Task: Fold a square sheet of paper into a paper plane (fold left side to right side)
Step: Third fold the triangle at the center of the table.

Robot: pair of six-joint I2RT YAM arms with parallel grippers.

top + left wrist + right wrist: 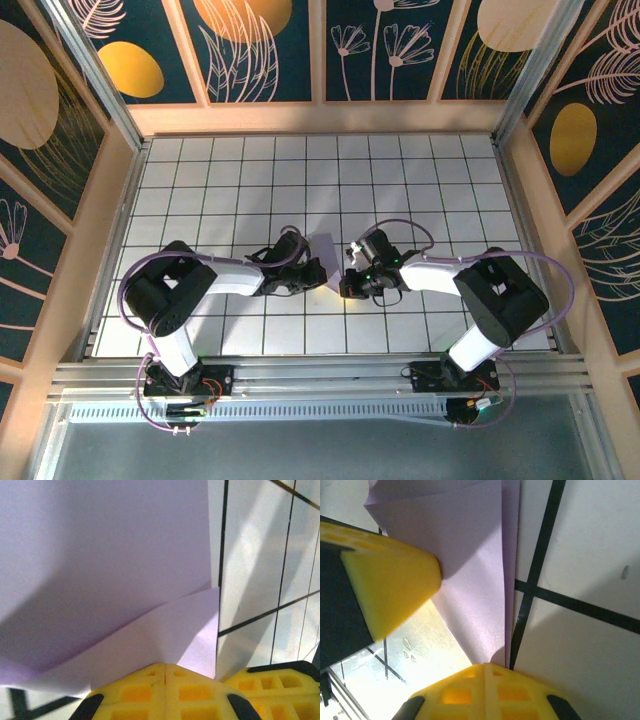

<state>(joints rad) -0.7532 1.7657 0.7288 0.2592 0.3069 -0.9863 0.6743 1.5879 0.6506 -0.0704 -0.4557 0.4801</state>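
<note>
Bright light, soft shadows, blurry wrist close-ups

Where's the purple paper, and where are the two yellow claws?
square sheet of paper (327, 250), top view, upper flap.
left gripper (165, 666), left wrist view, seam between closed fingertips.
right gripper (484, 666), right wrist view, seam between closed fingertips.

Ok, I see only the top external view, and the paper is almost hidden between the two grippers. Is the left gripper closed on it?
Observer: Yes. The left gripper is shut, and the lavender sheet of paper runs down into its tips.
Operator: And the right one?
Observer: The right gripper is shut too, with a narrow folded end of the sheet reaching its tips.
Operator: Is the sheet flat?
Observer: No. In the left wrist view, an upper layer overlaps a lighter flap along a slanted edge.
</note>
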